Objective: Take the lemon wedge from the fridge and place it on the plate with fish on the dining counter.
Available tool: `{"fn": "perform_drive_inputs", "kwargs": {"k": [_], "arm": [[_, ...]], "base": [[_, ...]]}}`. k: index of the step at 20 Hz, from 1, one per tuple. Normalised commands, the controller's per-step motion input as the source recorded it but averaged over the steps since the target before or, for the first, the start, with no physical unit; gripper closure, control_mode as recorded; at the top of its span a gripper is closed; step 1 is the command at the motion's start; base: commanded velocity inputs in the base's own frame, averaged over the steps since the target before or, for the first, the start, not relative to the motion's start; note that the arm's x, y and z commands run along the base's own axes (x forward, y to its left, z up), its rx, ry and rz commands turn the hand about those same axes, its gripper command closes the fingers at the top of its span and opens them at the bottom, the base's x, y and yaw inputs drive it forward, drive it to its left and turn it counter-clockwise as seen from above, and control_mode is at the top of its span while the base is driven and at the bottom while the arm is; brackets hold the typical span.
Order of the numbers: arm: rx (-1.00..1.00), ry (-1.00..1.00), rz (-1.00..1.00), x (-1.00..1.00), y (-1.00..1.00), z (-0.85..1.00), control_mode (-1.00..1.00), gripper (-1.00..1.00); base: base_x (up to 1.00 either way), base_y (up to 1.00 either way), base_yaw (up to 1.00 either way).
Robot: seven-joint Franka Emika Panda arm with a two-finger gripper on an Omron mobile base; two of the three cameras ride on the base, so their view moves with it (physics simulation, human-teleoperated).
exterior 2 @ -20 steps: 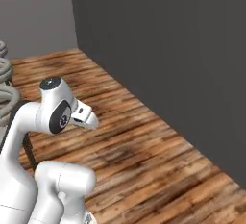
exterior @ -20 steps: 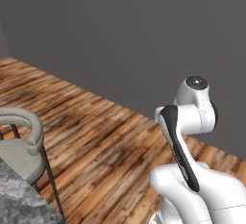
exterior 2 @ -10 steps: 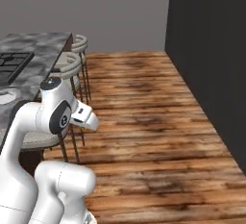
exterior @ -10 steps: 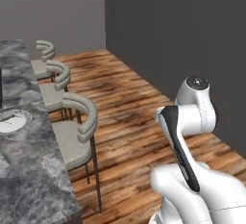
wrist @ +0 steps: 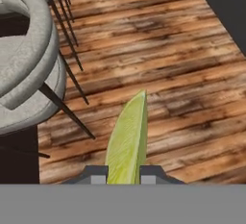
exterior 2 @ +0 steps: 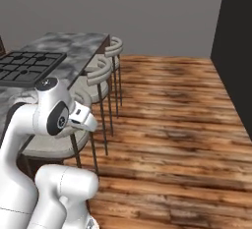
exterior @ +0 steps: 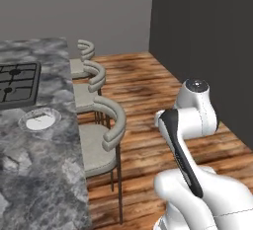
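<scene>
In the hand view a yellow-green lemon wedge [wrist: 128, 136] stands upright between the two dark fingertips of my gripper [wrist: 122, 175], which is shut on it above the wooden floor. The long marbled grey dining counter [exterior: 37, 179] runs along the left of the left base view, and its far end [exterior 2: 76, 43] is seen from the right base view. A small round white plate [exterior: 38, 119] with a pale grey rim sits on the counter, just in front of the black cooktop [exterior: 17, 81]. No fish can be made out on it. The fridge is out of view.
Three grey curved-back bar stools [exterior: 101, 140] line the counter's edge between the arm and the stone; one stool [wrist: 24, 64] is close on the left of the hand view. A dark wall [exterior: 207, 41] rises at the right. Open wood floor [exterior 2: 167, 125] lies ahead.
The whole picture has swung as the base turned: the counter, cooktop, plate and stools have come further into view. The arm keeps the same folded pose.
</scene>
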Motion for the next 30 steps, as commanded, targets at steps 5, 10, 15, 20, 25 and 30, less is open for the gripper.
{"fn": "perform_drive_inputs", "kwargs": {"k": [5,10,15,20,25,30], "arm": [[0.00,0.00,0.00,0.00,0.00,0.00,1.00,1.00],[0.00,0.00,0.00,0.00,0.00,0.00,1.00,1.00],[0.00,0.00,0.00,0.00,0.00,0.00,1.00,1.00],[0.00,0.00,0.00,0.00,0.00,0.00,1.00,1.00],[0.00,0.00,0.00,0.00,0.00,0.00,1.00,1.00],[-0.05,0.00,0.06,0.00,0.28,0.08,-1.00,1.00]], "base": [[0.59,-0.06,0.02],[0.43,0.00,0.28],[0.15,0.09,0.14],[0.79,0.03,0.00],[0.80,0.02,0.00],[0.08,0.23,0.04]]}}
